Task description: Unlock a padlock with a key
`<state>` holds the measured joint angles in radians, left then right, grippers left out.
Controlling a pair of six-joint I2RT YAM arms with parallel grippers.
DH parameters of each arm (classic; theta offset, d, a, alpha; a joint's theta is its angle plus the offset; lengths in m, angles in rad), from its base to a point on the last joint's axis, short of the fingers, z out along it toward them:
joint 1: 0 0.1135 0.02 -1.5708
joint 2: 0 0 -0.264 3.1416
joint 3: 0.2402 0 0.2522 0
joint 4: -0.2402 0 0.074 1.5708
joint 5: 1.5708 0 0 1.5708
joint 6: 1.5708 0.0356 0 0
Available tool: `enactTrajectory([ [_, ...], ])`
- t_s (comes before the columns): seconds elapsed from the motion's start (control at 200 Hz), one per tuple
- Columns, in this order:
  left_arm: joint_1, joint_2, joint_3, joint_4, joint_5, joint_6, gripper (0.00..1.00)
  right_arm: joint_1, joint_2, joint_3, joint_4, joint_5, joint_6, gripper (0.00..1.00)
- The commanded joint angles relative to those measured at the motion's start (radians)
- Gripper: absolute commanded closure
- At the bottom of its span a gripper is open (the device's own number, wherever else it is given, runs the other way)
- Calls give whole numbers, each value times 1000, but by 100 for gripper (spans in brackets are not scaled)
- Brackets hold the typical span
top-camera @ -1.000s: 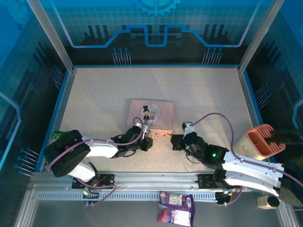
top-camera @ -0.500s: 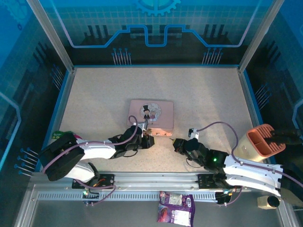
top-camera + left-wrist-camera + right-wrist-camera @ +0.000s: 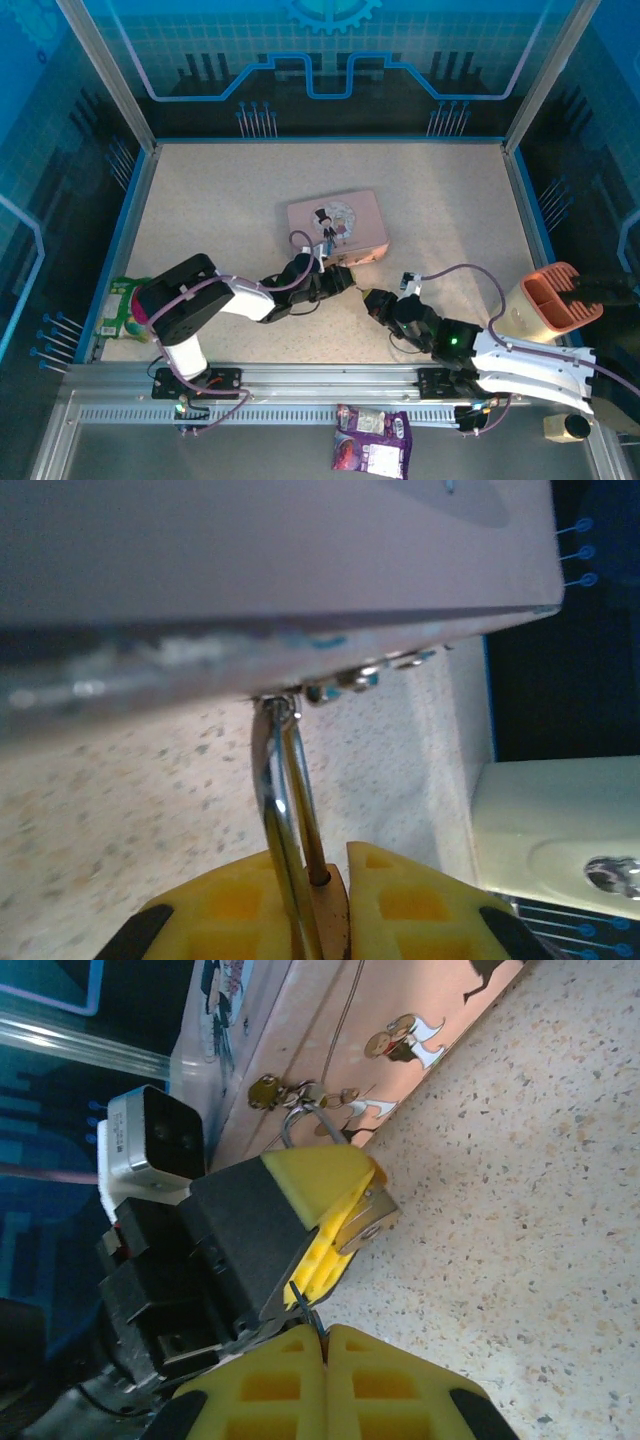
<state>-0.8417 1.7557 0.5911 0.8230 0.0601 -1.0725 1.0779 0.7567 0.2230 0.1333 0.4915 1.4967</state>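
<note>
Left wrist view showed us the left hand clamped on the padlock, whose shackle reached up to the clasp of the pink box. On the right wrist view, we saw the right hand pinched closed on the key, near the padlock.

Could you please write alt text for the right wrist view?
The left end effector grips the brass padlock, its shackle hooked at the clasp of the pink box. In the foreground, the right end effector pinches a thin key pointing toward the padlock.
</note>
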Motion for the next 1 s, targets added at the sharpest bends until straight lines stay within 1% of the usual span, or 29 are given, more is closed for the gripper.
enactTrajectory([
  [0.0,-8,10,55,244,62,-102,100,11,-48,-27,-29,70,76,100],
  [0.075,-7,24,50,274,54,-133,100,-1,-60,-41,-16,69,103,100],
  [0.19,-11,42,19,348,21,-195,100,-38,-37,-18,17,14,91,100],
  [0.26,-13,39,6,367,-3,-217,100,-51,-6,-14,40,-8,114,100],
  [0.365,-13,27,4,355,-19,-234,100,-72,53,-19,116,-44,138,100],
  [0.45,-14,16,3,349,-22,-236,100,-82,91,-10,131,-60,144,100],
  [0.51,-14,6,-2,339,-30,-239,100,-85,106,-5,172,-67,144,100],
  [0.665,-13,-31,-16,301,-47,-233,100,-96,94,4,142,-61,162,100],
  [0.806,-13,-54,-17,275,-57,-231,100,-115,90,-5,150,-78,189,100],
  [0.996,-28,-74,-19,255,-87,-218,100,-115,101,6,159,-91,227,100],
])
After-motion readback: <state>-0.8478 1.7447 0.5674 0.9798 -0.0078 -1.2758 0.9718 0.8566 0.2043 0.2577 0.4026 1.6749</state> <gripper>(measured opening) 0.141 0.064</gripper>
